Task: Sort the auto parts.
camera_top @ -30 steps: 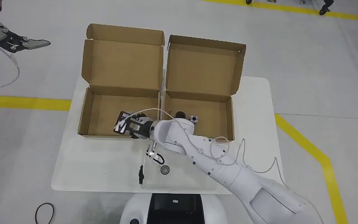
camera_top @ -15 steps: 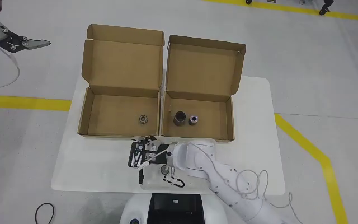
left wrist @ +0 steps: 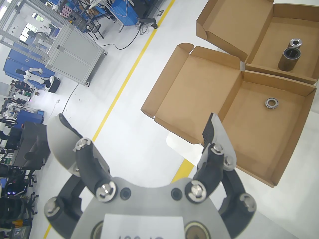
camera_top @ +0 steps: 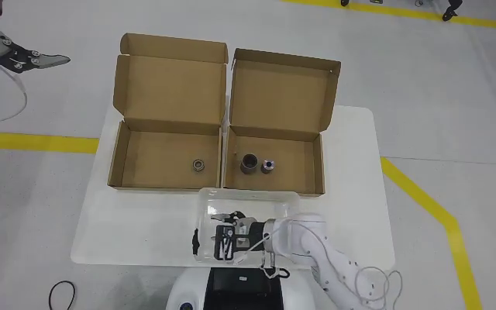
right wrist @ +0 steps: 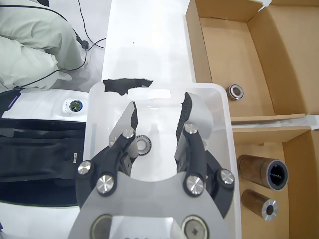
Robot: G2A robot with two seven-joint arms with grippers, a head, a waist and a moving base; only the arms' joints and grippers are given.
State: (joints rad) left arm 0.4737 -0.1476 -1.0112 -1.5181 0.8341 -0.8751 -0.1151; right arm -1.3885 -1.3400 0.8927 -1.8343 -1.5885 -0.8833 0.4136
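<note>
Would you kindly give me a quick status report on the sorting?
Right end effector open above bearing in clear tray. Left end effector open, off table. No obstruction seen.

- White right arm (camera_top: 310, 240) bent low and close in; its silver-and-black right gripper (right wrist: 159, 105) points down, jaws parted.
- Silver-and-black left gripper (left wrist: 135, 123) held out left, jaws spread wide.
</note>
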